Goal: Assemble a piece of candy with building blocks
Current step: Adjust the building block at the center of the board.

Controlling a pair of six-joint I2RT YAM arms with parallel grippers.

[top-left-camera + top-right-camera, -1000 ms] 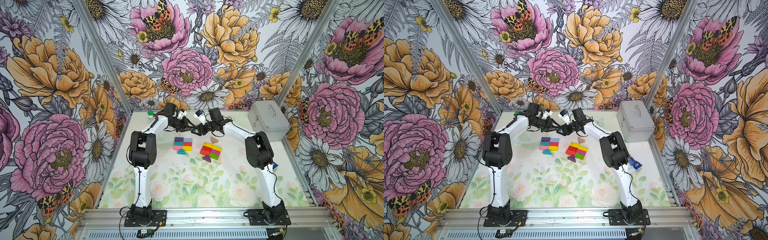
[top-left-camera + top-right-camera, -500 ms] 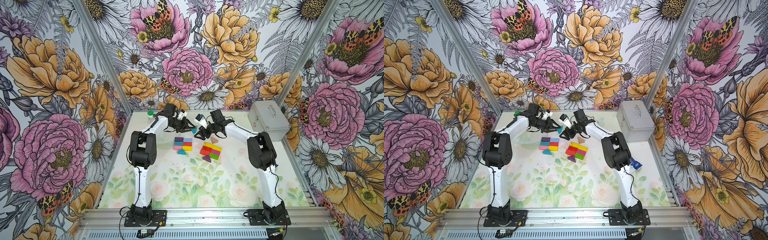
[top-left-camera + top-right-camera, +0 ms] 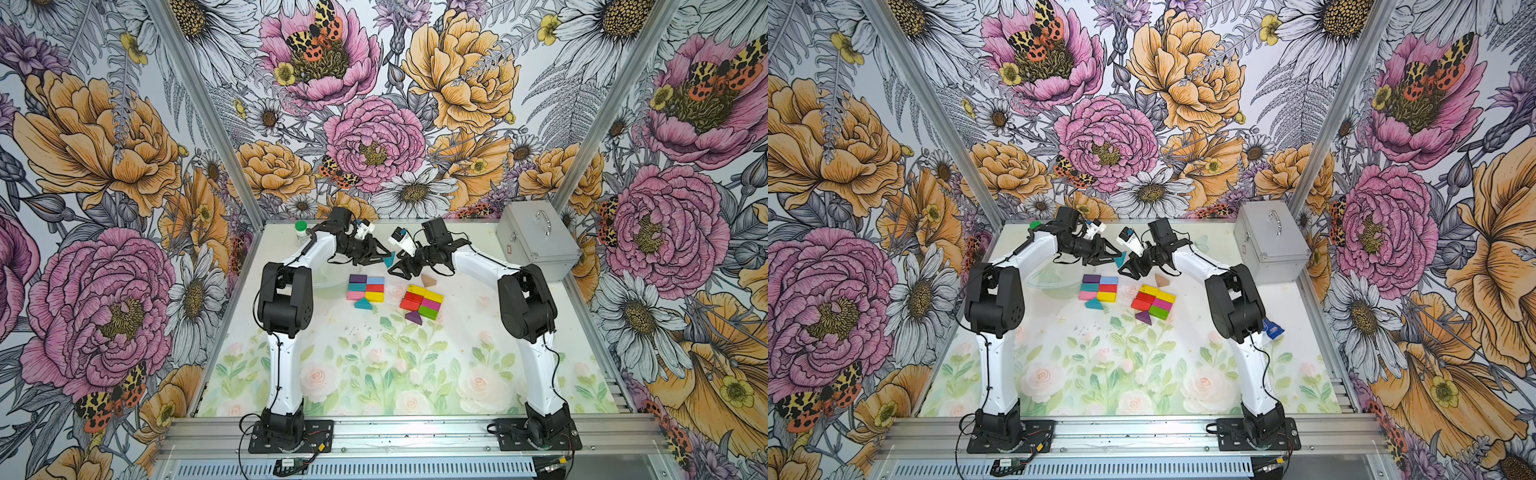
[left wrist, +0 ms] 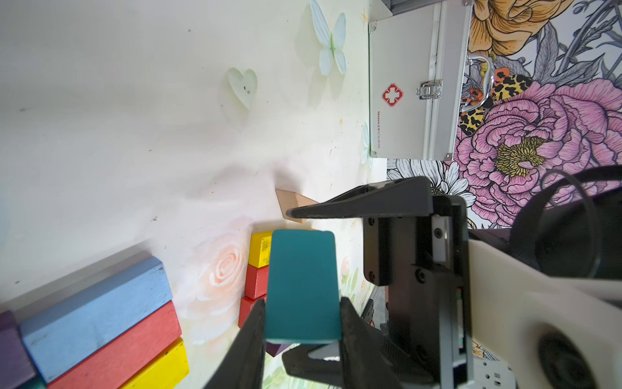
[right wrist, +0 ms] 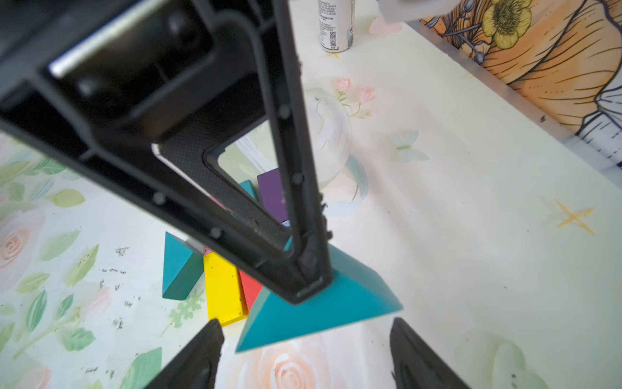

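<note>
My left fingers [image 4: 249, 336] pinch a teal triangle [image 4: 303, 286] aloft at the counter's [image 3: 478, 332] far side, my right fingers [image 5: 202, 353] spread wide and empty either side of it, while two brick rectangles [image 3: 365, 287] [image 3: 422, 301] below, each tipped by one triangle, seemingly await their far ends.

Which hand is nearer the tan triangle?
Right. The right hand hovers open close by the tan triangle; the left hand is farther off, beyond the right hand, shut on a teal triangle.

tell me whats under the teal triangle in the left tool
Only bare floral mat shows below the teal triangle gripped by the left tool. The spot directly beneath is covered by the triangle.
</note>
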